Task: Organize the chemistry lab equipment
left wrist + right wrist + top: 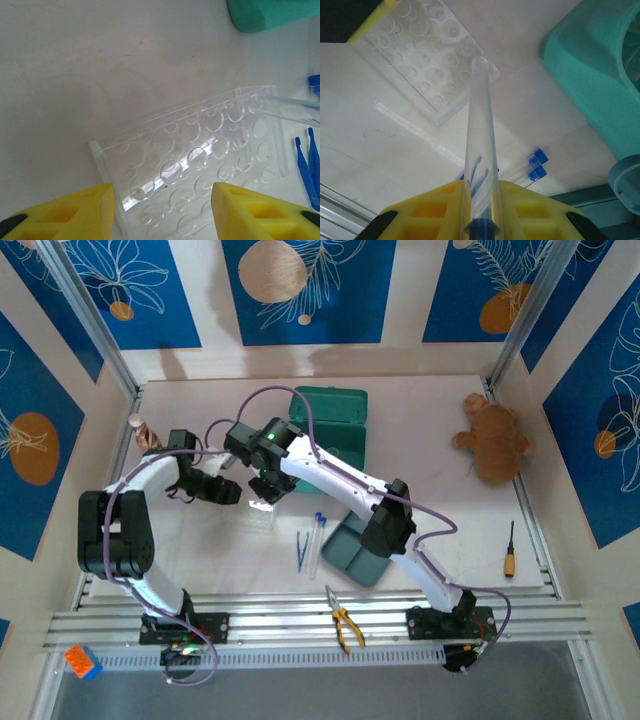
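The clear plastic tube rack (200,155) lies flat on the white table. My left gripper (162,215) hangs over the rack's near end, its yellow fingers (75,212) wide apart and gripping nothing. My right gripper (482,220) is shut on a clear test tube (481,130), holding it near the blue cap. The tube's round tip is at a corner hole of the rack (420,55). That same test tube (290,109) reaches in over the rack's far corner. Two more blue-capped test tubes (537,165) lie on the table. Both grippers meet left of centre: left gripper (232,492), right gripper (265,490).
A green box (330,415) stands behind the grippers and a green tray (350,550) to their right. Blue tweezers (302,550) lie beside the loose tubes (318,538). Yellow-handled pliers (345,625) rest on the front rail. A screwdriver (510,555) and a plush toy (495,440) are far right.
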Robot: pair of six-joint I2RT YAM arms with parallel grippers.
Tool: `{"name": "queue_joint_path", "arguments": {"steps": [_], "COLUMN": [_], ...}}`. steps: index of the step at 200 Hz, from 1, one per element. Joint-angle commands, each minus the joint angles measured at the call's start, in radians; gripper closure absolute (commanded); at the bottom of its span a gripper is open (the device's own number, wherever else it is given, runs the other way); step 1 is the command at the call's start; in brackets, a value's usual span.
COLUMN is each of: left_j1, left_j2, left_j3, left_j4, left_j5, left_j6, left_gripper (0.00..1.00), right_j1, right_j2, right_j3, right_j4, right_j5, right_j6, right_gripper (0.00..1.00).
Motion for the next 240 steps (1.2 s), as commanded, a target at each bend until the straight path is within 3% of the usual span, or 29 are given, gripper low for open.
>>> {"name": "queue_joint_path", "arguments": {"steps": [1, 169, 240], "left_j1": [-0.035, -0.101, -0.127], "left_j2": [0.017, 0.029, 0.045], "left_j3": [0.004, 0.006, 0.013], "left_j4": [-0.011, -0.015, 0.014], "left_j5": [0.011, 0.038, -0.110], "left_j6": [0.015, 0.007, 0.015], "left_gripper": [0.47, 0.47, 0.48], "right_j1": [0.006, -0.011, -0.006], "right_j2": [-0.008, 0.004, -0.013], "right_j3": [-0.027, 0.031, 0.001], "right_j4": [-0.017, 0.106, 0.042], "right_j5": [-0.003, 0.006, 0.014], "right_j6": [-0.012, 0.023, -0.006], "right_gripper": [0.79, 0.78, 0.78]}}
